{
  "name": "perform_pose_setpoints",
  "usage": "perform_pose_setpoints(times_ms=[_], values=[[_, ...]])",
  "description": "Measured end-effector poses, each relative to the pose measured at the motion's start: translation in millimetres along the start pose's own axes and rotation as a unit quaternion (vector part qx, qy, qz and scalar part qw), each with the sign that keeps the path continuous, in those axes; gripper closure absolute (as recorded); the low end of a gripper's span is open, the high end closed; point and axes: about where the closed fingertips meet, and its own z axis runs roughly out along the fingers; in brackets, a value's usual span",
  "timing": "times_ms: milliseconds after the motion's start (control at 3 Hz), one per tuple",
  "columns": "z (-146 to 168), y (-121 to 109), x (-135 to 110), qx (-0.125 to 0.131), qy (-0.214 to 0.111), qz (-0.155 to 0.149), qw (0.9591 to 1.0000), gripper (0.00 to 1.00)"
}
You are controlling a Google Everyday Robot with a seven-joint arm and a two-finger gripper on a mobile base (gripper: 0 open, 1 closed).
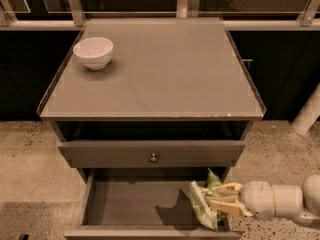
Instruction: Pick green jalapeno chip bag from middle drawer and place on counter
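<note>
Floor: speckled stone floor [30,154] lies bare to the left of the cabinet, and more of it shows past the right side.
Backdrop: dark cabinet fronts stand behind, with metal uprights [75,4] along the counter's back edge.
Bowl: one white bowl [93,52] stands upright at the counter's back-left corner, near the left rim.
Counter: one grey glossy counter [170,79] with a thin raised rim on all sides. From the bowl to the right rim and up to the front edge it is open surface.
Knob drawer: one closed drawer front under the counter, with a small round knob [154,157] at its middle.
Middle drawer: one middle drawer [125,204], pulled out below the knob front. Its low side walls and front lip are visible, and the left and centre of its flat floor are free.
Chip bag: one green jalapeno chip bag [201,213], light green and crinkled with pale edges. It stands on edge over the drawer's right end and throws a shadow leftward on the floor. Whether it touches the drawer floor cannot be told.
Gripper: the gripper [214,198] reaches in from the right at drawer height, its two pale yellow fingers [227,188] clamped on the bag's right side.
Arm: one white arm [280,201] runs off the right edge, outside the drawer's right wall.
Post: one white post [307,111] leans at the far right, well apart from the cabinet.
</note>
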Motion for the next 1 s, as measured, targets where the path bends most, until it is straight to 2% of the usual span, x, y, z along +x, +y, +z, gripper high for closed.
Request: perform_pose_setpoints(times_ms=[333,667,1000], values=[[-3.3,1.0,-3.7,0.002,0.003,-0.004,1.0,1.0],[-9.5,2.2,-22.6,-0.026,-0.013,-0.001,0.9996,1.0],[-23.2,8.1,-82.6,-0.069,-0.026,-0.028,0.9969,1.0]])
